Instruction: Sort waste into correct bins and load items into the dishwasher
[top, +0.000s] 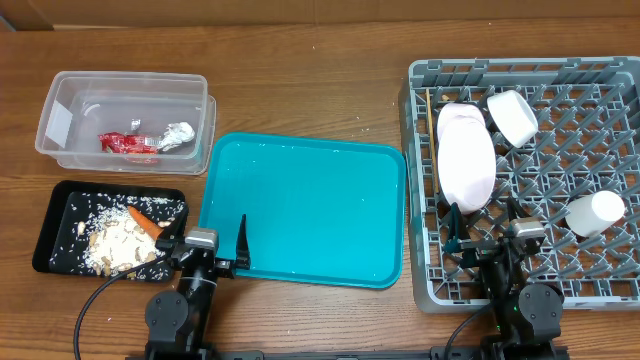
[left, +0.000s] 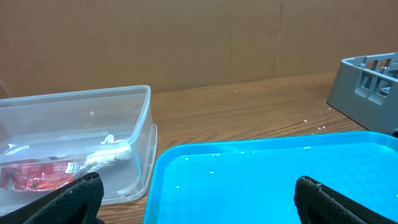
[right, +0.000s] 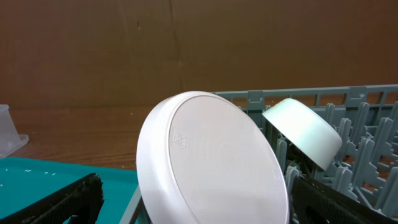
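My 2 hands are spread, empty, with the right hand (top: 487, 238) nearest the plate (top: 466, 155) on edge in the rack (top: 418, 290), and the left hand (top: 206, 246) beside the black tray (top: 60, 200).

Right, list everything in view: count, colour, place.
clear tub: 1, clear, back left
red wrapper: 1, red, in the clear tub
foil ball: 1, silver, in the clear tub
black tray: 1, black, front left
carrot: 1, orange, in the black tray
food scraps: pile, beige, in the black tray
teal tray: 1, teal, centre
dish rack: 1, grey, right
plate: 1, pale pink, on edge in the rack
bowl: 1, white, tilted beside the plate
cup: 1, white, rack's right side
chopsticks: count unclear, wooden, rack's left edge
left gripper: black, open, over the teal tray's edge
right gripper: black, open, by the plate
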